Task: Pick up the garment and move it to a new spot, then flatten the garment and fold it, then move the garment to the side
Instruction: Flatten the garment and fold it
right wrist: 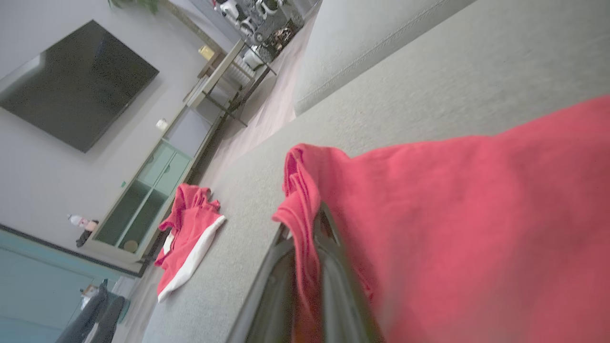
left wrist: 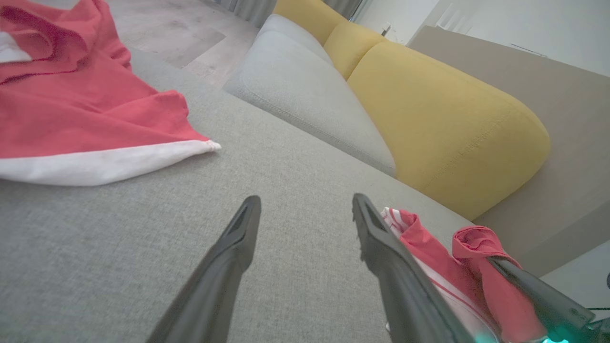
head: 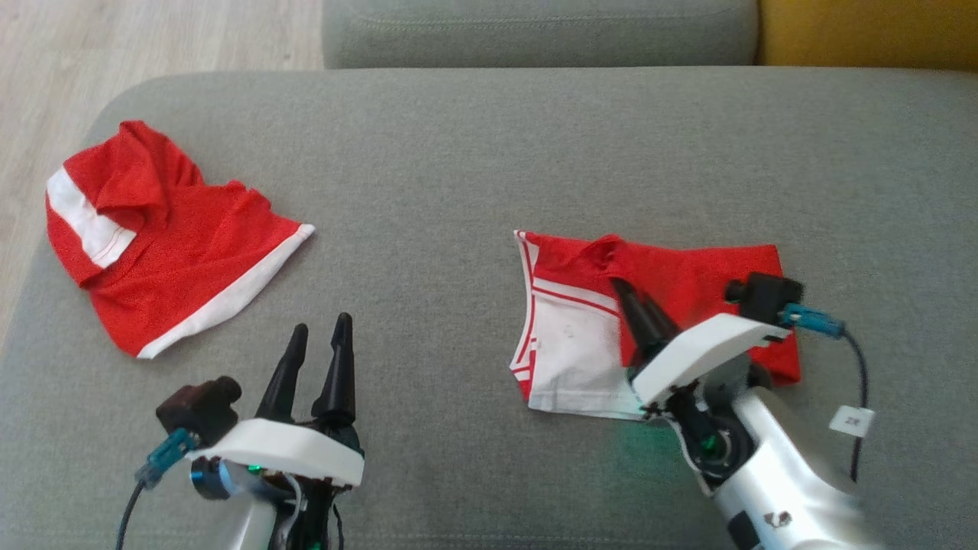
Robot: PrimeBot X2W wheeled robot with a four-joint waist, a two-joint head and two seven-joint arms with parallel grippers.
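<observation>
Gripping the garment point(head: 691, 279), right pincer point(head: 626, 292) hides its lower edge.

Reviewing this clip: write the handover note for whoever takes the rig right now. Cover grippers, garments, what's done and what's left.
The left gripper is open and empty, over bare sofa cushion between the two garments.
The right gripper is shut on a raised pinch of red fabric of the right-hand garment.
That garment lies on the cushion in a rough rectangle and looks folded, though not neatly.
The second garment, also red and white, lies crumpled at the cushion's left end.
Left to do: probably tidy the fold, then move the held garment to the side.
</observation>
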